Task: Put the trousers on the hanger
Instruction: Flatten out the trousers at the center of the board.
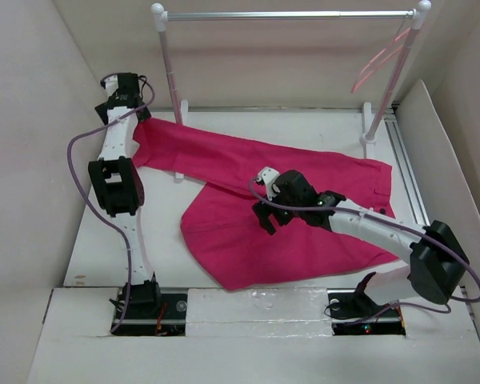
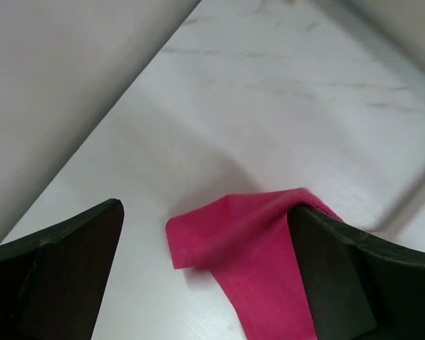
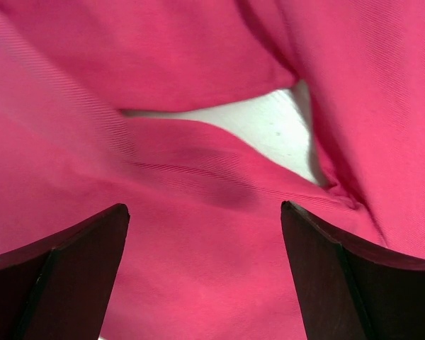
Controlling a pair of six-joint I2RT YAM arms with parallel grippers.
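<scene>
Left gripper jaws were held apart, the trousers hem seen between them, perhaps touching one; right gripper jaws were spread above the cloth.

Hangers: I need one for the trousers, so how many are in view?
1. The hanger hangs at the right end of the rack bar; none seems hidden.

Rack stands along far edge of table. Hanger hooked on bar's right end, beside right post. Trousers lie flat on table before rack: waist right, one leg reaching far left, other leg toward near centre. Left end effector at far-left leg end, cloth corner touching its right finger. Right end effector over fork between legs.
</scene>
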